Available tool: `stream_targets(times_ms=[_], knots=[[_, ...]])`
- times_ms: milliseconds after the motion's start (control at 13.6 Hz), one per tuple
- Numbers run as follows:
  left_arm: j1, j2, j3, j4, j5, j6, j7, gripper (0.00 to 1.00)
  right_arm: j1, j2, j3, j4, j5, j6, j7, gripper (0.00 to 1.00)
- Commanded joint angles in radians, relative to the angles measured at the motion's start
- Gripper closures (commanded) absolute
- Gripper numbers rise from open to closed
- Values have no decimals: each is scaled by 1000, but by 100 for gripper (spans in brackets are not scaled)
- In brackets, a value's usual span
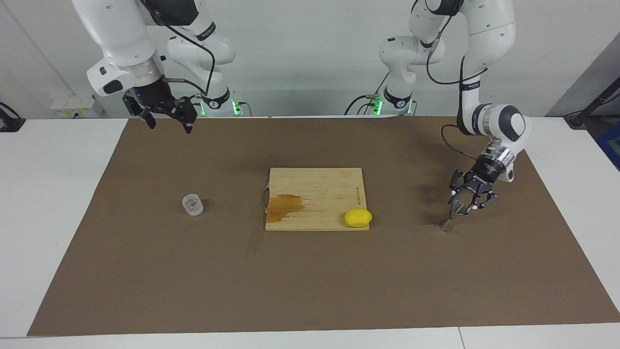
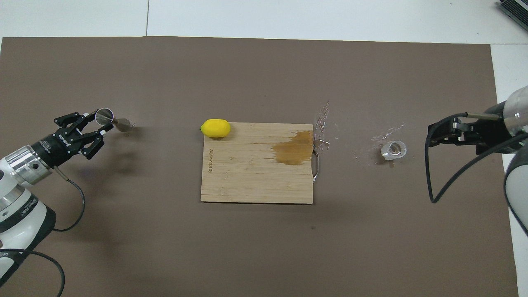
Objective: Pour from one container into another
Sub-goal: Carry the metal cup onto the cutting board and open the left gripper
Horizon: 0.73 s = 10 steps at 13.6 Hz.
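Note:
The small clear glass cup (image 1: 193,204) (image 2: 394,149) stands upright on the brown mat toward the right arm's end. The silver hourglass jigger (image 1: 449,219) (image 2: 108,118) stands on the mat toward the left arm's end. My left gripper (image 1: 460,207) (image 2: 99,123) comes in low and slanted, and is shut on the jigger's upper cone. My right gripper (image 1: 169,125) (image 2: 430,135) hangs open and empty, high over the mat toward the right arm's end, well apart from the cup.
A wooden cutting board (image 1: 315,186) (image 2: 247,181) with a brown wet stain lies mid-table. A yellow lemon (image 1: 358,217) (image 2: 215,128) rests on its corner toward the jigger. Spilled droplets (image 2: 324,123) dot the mat between board and cup.

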Motion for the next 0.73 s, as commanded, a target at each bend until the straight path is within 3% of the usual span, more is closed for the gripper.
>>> stream_targets(times_ms=[0,220,440,660], knots=[[-19,-25,-5,-8,-24,-69,-26,100,-16,-16,6,-23,28,2,-29,1],[-19,-45,-36,10,-7,-153,-130,100,-17,-21,4,-33,28,3,-29,1],[-28,-141,-153,11,-5,-89,-224,100,-17,-22,4,-35,28,3,-29,1],[-190,-195,-192,12,-7,61,-273,100,-19,-22,4,-35,28,5,-27,1]])
